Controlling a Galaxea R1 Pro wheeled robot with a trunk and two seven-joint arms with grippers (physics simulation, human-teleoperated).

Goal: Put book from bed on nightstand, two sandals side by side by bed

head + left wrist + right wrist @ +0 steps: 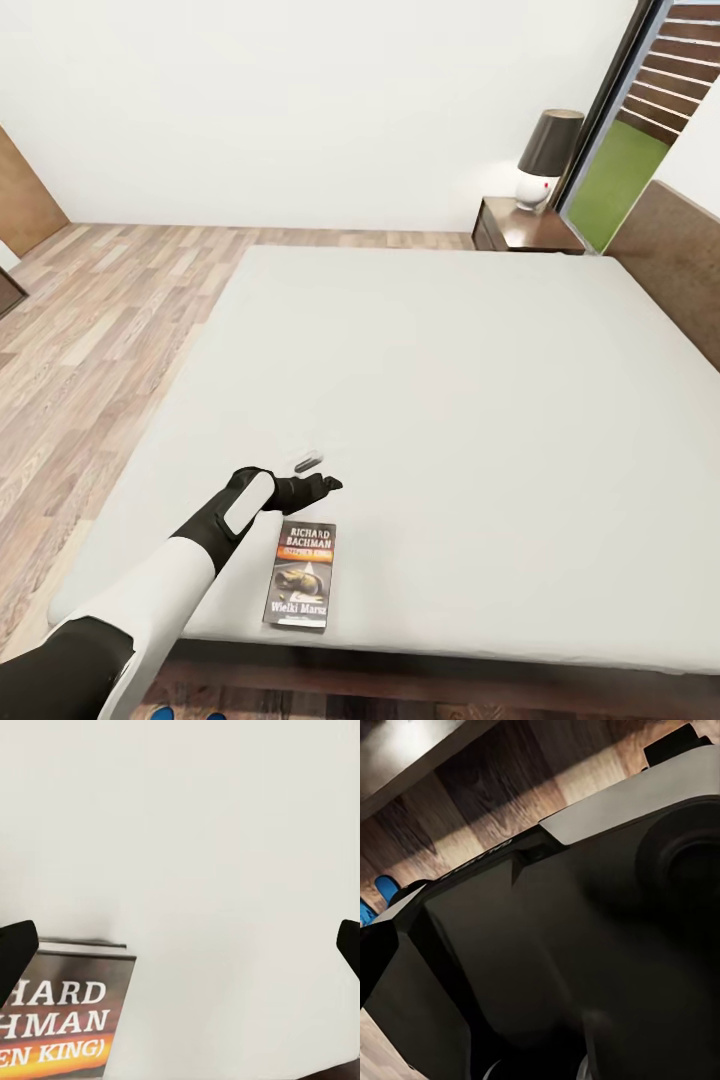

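Left gripper (325, 484): hangs over the bed, just beyond the book's top edge; jaws spread apart, nothing between them. In the left wrist view one dark fingertip (15, 949) overlaps the book's corner and the other sits far across the mattress.

Left arm (170, 580): white and black, reaching from the bed's near edge over the mattress.

Book (300, 574): dark paperback lettered "RICHARD BACHMAN", orange band, pale picture. Lies flat, cover up, on the bed close to its near edge, just beside the left arm. Also seen in the left wrist view (64, 1020).

Bed (450, 400): plain pale mattress on a dark wooden frame; headboard (675, 270) along its far right side.

Nightstand (525, 228): dark wood, glossy top, at the bed's far corner beside the headboard.

Lamp (545, 160): white base, dark shade, standing on the nightstand.

Window (640, 130): tall, dark-framed, behind the nightstand.

Floor (90, 330): brown planks, left of the bed.

Sandal (379, 896): blue, on the floor by the bed frame in the right wrist view.

Right gripper: jaws' state cannot be told; the robot's dark body (570, 960) blocks that view.
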